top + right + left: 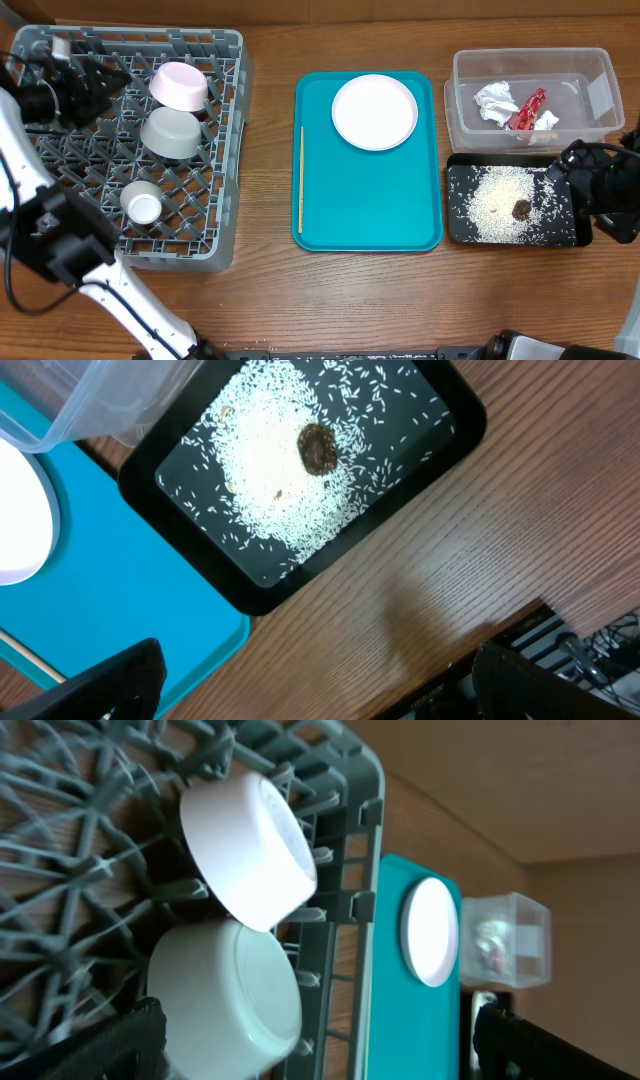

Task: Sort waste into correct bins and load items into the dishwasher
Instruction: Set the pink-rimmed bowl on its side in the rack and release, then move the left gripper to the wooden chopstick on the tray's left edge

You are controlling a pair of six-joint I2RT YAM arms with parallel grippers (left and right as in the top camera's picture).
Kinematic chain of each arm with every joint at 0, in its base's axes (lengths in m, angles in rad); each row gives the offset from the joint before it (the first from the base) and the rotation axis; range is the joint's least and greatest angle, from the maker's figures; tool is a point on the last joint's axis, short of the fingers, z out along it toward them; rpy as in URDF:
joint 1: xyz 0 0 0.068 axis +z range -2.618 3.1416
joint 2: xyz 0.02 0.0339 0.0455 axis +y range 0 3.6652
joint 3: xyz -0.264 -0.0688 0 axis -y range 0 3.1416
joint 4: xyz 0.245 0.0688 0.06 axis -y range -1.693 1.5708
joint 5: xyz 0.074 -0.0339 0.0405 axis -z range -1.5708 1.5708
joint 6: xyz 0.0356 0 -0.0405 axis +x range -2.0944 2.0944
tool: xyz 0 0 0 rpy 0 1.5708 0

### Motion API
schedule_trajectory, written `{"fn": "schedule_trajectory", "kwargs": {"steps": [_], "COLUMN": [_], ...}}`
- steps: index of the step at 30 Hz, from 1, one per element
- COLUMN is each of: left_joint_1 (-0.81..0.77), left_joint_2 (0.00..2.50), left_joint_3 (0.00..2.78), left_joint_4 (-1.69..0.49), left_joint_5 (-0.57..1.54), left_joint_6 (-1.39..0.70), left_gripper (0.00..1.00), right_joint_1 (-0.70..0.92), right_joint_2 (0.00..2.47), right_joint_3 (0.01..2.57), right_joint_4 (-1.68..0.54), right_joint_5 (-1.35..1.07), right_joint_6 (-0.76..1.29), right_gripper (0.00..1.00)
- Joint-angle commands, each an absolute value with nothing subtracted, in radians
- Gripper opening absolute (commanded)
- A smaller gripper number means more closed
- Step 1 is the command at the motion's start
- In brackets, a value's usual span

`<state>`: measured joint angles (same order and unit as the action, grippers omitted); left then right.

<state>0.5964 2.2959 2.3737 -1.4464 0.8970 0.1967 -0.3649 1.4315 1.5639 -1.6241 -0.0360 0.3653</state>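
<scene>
Teal tray (370,200) in the middle holds what is left to load: the plate (374,111) at its far end and the stick (301,180) along its left edge. Waste looks sorted. The tissue (495,102) and wrapper (528,110) lie in the tub (580,65) at far right, with the rice (495,200) and lump (522,209) in the black tray (455,230) just near of it. On the left, the rack (225,200) carries the white bowl (178,85), grey bowl (172,132) and cup (142,203).

So loading is the step in hand. Over the rack's far left the left gripper (315,1020) hovers, fingers spread and empty. At the black tray's right end the right gripper (318,650) hangs over the table (480,550), likewise spread and empty.

The next move probably calls for a reach to the plate. It lies flat, so the grip must take its rim. The thin stick would need a fine pinch.
</scene>
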Motion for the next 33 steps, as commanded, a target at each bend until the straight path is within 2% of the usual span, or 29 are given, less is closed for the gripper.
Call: {"fn": "schedule_trajectory", "kwargs": {"steps": [1, 5, 6, 9, 15, 24, 27, 33], "left_joint_1": [0.570, 0.518, 0.480, 0.427, 0.349, 0.155, 0.038, -0.226], "left_joint_2": [2.079, 1.936, 1.877, 1.823, 1.747, 1.446, 1.361, 1.322], "left_joint_3": [2.392, 2.392, 2.392, 2.392, 2.321, 1.860, 1.733, 1.535], "left_joint_4": [-1.452, -1.531, -1.588, -1.660, -1.690, -1.680, -1.610, -1.330], "left_joint_5": [0.669, 0.382, 0.229, 0.087, 0.060, 0.012, -0.059, -0.044], "left_joint_6": [0.079, -0.070, -0.155, -0.218, -0.227, -0.378, -0.419, -0.354], "left_gripper": [1.00, 1.00, 1.00, 1.00, 1.00, 1.00, 1.00, 1.00], "right_joint_1": [-0.361, -0.361, -0.361, -0.361, -0.361, -0.361, -0.361, -0.361], "right_joint_2": [1.427, 1.427, 1.427, 1.427, 1.427, 1.427, 1.427, 1.427], "right_joint_3": [1.571, 1.571, 1.571, 1.571, 1.571, 1.571, 1.571, 1.571], "right_joint_4": [-1.626, -1.626, -1.627, -1.629, -1.635, -1.640, -1.637, -1.637], "right_joint_5": [-0.023, -0.023, -0.023, -0.023, -0.023, -0.023, -0.023, -0.023], "right_joint_6": [0.363, 0.363, 0.363, 0.363, 0.363, 0.363, 0.363, 0.363], "right_gripper": [1.00, 1.00, 1.00, 1.00, 1.00, 1.00, 1.00, 1.00]}}
